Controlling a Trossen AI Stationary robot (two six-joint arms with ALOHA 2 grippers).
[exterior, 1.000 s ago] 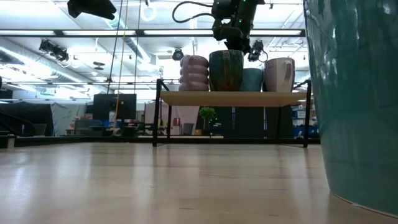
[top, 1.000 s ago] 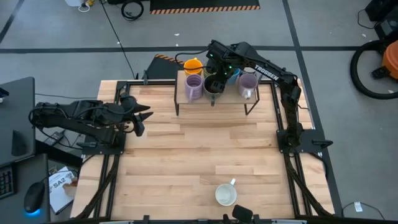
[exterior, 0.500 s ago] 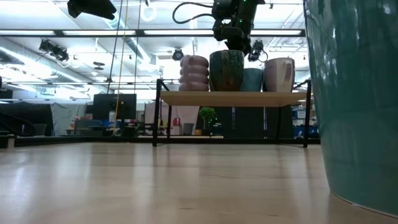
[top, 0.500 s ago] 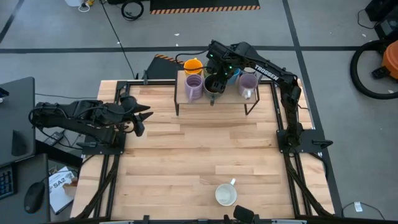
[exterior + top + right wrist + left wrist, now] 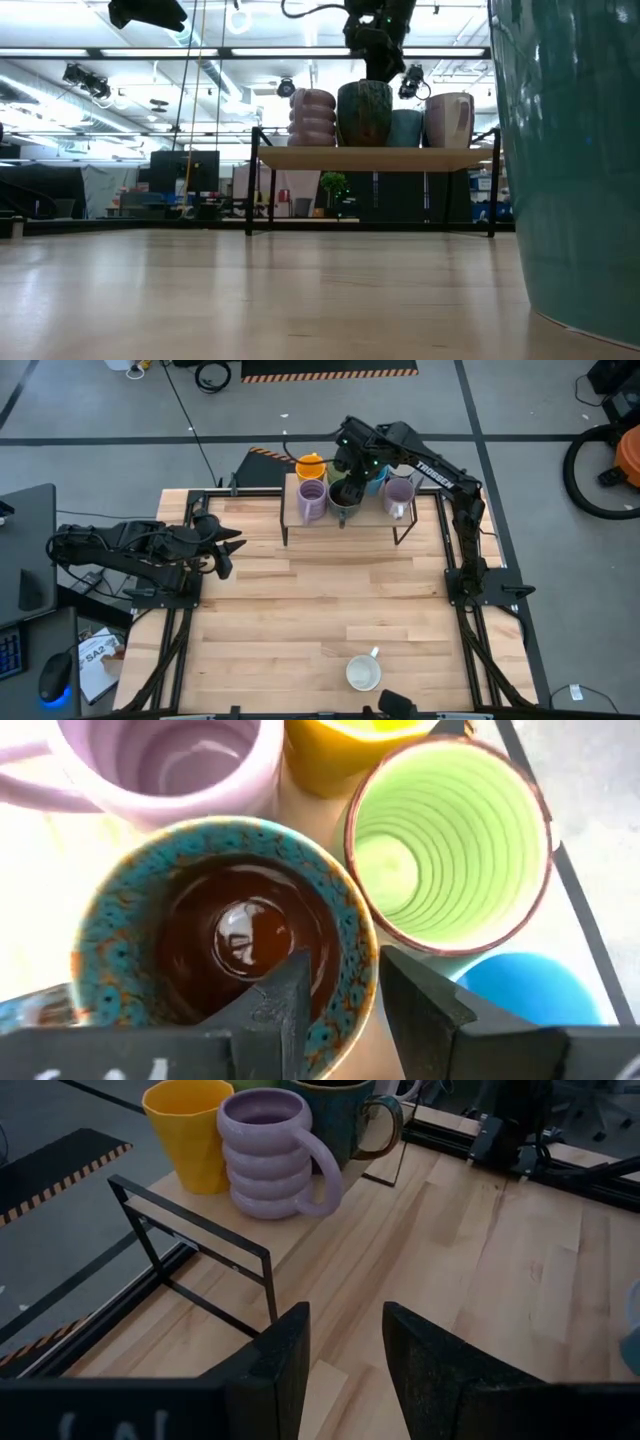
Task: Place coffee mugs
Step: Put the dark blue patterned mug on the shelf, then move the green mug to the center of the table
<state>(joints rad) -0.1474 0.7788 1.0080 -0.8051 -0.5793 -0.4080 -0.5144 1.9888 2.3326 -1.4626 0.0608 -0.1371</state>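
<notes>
Hovering over the brown mug (image 5: 345, 495) on the far rack (image 5: 400, 526), right gripper (image 5: 349, 470) open; left gripper (image 5: 228, 550) open at left edge.

Both arms are dark, jointed and matte black. The right arm (image 5: 440, 475) bears white lettering and small green lights near its wrist. The left tool (image 5: 345, 1365) has two flat, dark, blunt-ended fingers (image 5: 285, 1360).
</notes>
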